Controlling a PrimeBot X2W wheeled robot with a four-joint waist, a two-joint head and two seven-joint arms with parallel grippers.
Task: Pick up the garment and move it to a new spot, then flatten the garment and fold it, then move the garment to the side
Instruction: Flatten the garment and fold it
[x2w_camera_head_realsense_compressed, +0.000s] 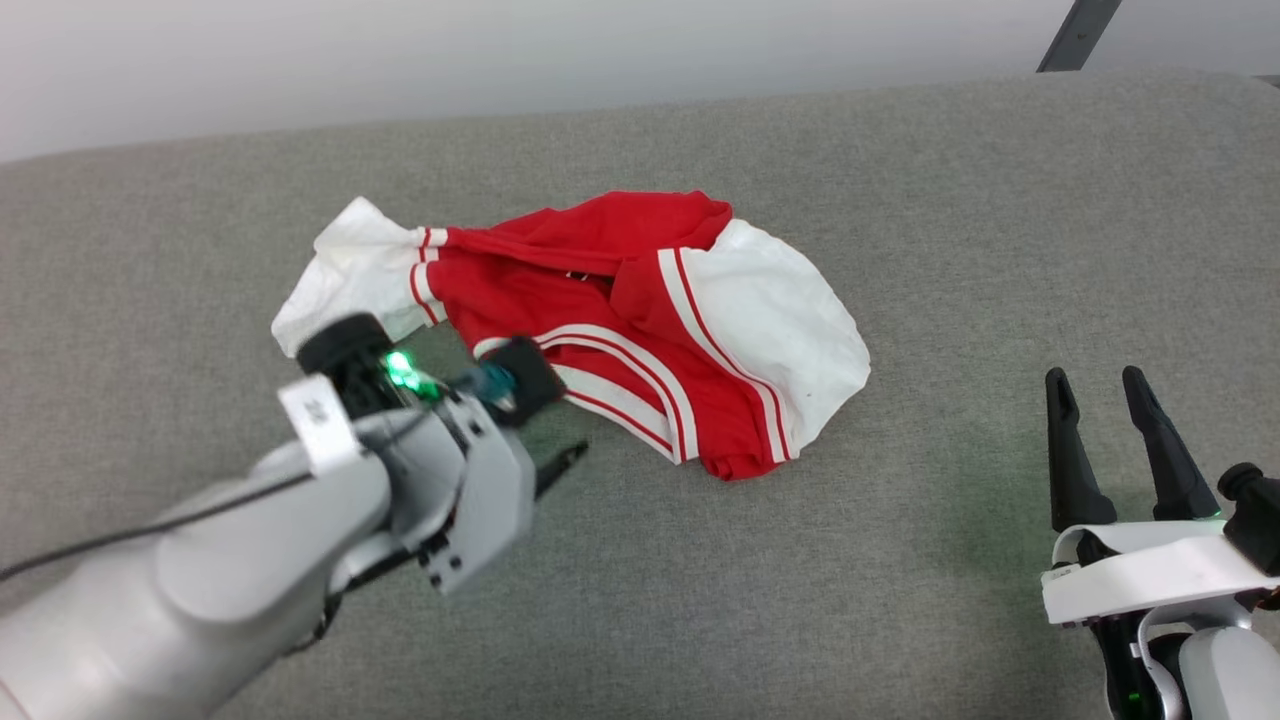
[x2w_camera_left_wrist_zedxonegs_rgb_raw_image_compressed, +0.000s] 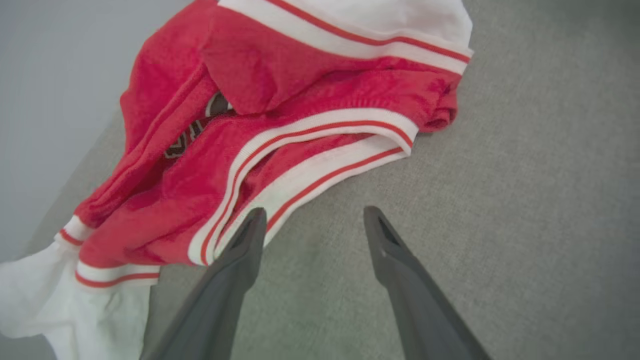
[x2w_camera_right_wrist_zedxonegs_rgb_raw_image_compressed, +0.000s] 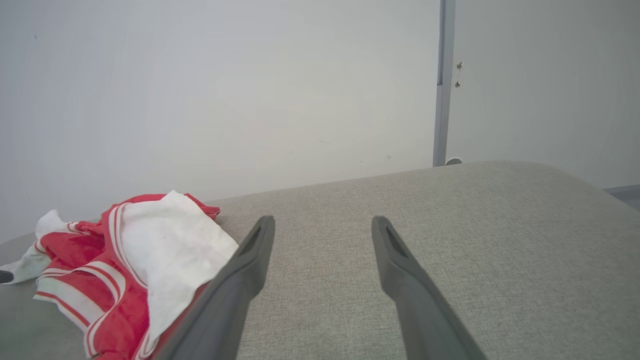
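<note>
The garment (x2w_camera_head_realsense_compressed: 610, 300) lies crumpled on the grey padded surface (x2w_camera_head_realsense_compressed: 900, 580), red with white sections and red-and-white striped trim. My left gripper (x2w_camera_head_realsense_compressed: 556, 430) hovers at its near edge, open and holding nothing. In the left wrist view my left gripper (x2w_camera_left_wrist_zedxonegs_rgb_raw_image_compressed: 315, 215) has one finger over the garment's (x2w_camera_left_wrist_zedxonegs_rgb_raw_image_compressed: 200, 175) striped trim and the other over bare surface; part of a dark print shows in a fold. My right gripper (x2w_camera_head_realsense_compressed: 1096, 380) stands open at the lower right, well clear of the cloth. The right wrist view shows my right gripper (x2w_camera_right_wrist_zedxonegs_rgb_raw_image_compressed: 324, 222) open, with the garment (x2w_camera_right_wrist_zedxonegs_rgb_raw_image_compressed: 100, 260) at its left.
The grey surface (x2w_camera_right_wrist_zedxonegs_rgb_raw_image_compressed: 475, 240) runs wide on all sides of the garment and ends at a pale wall (x2w_camera_right_wrist_zedxonegs_rgb_raw_image_compressed: 225, 90) behind. A grey metal post (x2w_camera_right_wrist_zedxonegs_rgb_raw_image_compressed: 442, 85) stands at the back right, also seen as a dark bar (x2w_camera_head_realsense_compressed: 1075, 35) in the head view.
</note>
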